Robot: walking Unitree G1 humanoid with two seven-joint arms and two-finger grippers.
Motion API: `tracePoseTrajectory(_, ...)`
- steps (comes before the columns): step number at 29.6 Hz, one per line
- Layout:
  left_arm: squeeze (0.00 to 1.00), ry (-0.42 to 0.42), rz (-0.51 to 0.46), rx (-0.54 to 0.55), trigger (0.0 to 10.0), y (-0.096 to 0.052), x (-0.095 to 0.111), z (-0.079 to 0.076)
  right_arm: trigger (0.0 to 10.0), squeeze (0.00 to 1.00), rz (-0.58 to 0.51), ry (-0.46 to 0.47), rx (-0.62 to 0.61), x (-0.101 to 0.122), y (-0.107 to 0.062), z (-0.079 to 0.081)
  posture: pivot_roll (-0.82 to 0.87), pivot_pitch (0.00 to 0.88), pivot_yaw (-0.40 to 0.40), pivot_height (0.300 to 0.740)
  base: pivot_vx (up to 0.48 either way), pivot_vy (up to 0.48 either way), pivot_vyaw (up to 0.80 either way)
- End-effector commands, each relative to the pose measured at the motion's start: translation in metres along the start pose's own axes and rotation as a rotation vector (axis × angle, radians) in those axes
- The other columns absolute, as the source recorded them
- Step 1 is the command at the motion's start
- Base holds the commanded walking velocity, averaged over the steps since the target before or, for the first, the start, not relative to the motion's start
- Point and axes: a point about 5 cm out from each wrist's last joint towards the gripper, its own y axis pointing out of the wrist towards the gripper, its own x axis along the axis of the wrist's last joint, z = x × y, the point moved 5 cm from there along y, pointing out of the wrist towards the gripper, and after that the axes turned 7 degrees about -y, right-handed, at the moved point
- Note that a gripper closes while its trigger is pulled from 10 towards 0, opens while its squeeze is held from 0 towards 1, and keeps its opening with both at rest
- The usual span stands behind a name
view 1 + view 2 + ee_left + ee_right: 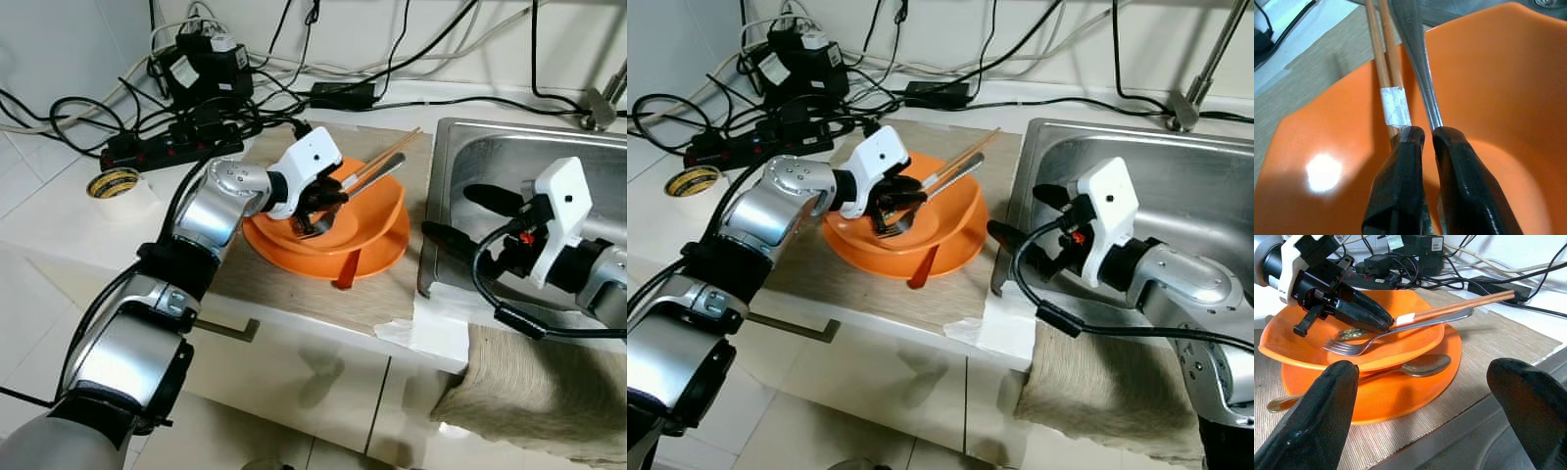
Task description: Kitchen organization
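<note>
White counter (59,230) w/ mat (294,289), tape roll (115,183), power strip (171,147).

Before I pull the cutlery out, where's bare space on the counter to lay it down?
The mat is bare in front of the orange plates, toward the counter edge. White counter lies bare left of the mat, past the tape roll. Behind the plates, cables and a power strip crowd the wall. The left gripper works in the bowl.
</note>
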Motion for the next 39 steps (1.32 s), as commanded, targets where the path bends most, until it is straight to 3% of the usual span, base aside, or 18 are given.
tracePoseTrajectory(1, 0.0, -0.044, 0.027, 0.013, 0.0, -0.001, -0.009, 0.004, 10.0, 0.0, -0.021, -0.012, 0.014, 0.005, 0.004, 0.002, -0.07, 0.0, 0.087, 0.74, 0.0, 0.0, 0.0)
tracePoseTrajectory(4, 0.0, -0.044, 0.014, 0.016, 0.0, -0.003, -0.005, 0.006, 10.0, 0.0, -0.021, -0.011, 0.014, 0.005, 0.004, 0.002, -0.07, 0.0, 0.086, 0.74, 0.0, 0.0, 0.0)
tracePoseTrajectory(10, 0.0, -0.017, -0.074, 0.038, 0.0, -0.018, 0.025, 0.012, 10.0, 0.0, -0.017, -0.007, 0.011, 0.002, 0.004, 0.002, -0.07, 0.0, 0.087, 0.74, 0.0, 0.0, 0.0)
tracePoseTrajectory(14, 0.0, 0.009, -0.072, 0.049, 0.0, -0.02, 0.027, 0.013, 10.0, 0.0, -0.015, -0.003, 0.011, 0.001, 0.004, 0.003, -0.07, 0.0, 0.086, 0.74, 0.0, 0.0, 0.0)
tracePoseTrajectory(15, 0.0, 0.016, -0.062, 0.057, 4.1, -0.019, 0.024, 0.013, 10.0, 0.0, -0.014, -0.003, 0.012, 0.0, 0.004, 0.003, -0.07, 0.0, 0.087, 0.74, 0.0, 0.0, 0.0)
tracePoseTrajectory(16, 0.0, 0.02, -0.056, 0.062, 4.1, -0.018, 0.022, 0.014, 10.0, 0.0, -0.014, -0.003, 0.012, 0.0, 0.005, 0.003, -0.07, 0.0, 0.087, 0.74, 0.0, 0.0, 0.0)
tracePoseTrajectory(17, 0.0, 0.023, -0.049, 0.059, 10.0, -0.017, 0.02, 0.013, 10.0, 0.0, -0.014, -0.004, 0.012, 0.0, 0.005, 0.003, -0.07, 0.0, 0.087, 0.74, 0.0, 0.0, 0.0)
tracePoseTrajectory(18, 0.0, 0.019, -0.046, 0.054, 10.0, -0.016, 0.018, 0.011, 10.0, 0.0, -0.014, -0.004, 0.012, 0.0, 0.005, 0.003, -0.06, 0.0, 0.085, 0.74, 0.0, 0.0, 0.0)
tracePoseTrajectory(19, 1.0, 0.016, -0.041, 0.046, 10.0, -0.014, 0.016, 0.009, 10.0, 0.0, -0.013, -0.005, 0.013, -0.001, 0.005, 0.003, -0.06, 0.0, 0.085, 0.74, 0.0, 0.0, 0.0)
tracePoseTrajectory(39, 1.0, -0.051, 0.016, 0.054, 10.0, -0.006, -0.002, 0.009, 10.0, 0.0, -0.024, -0.002, 0.017, 0.005, 0.002, 0.004, -0.07, 0.0, 0.089, 0.74, 0.0, 0.0, 0.0)
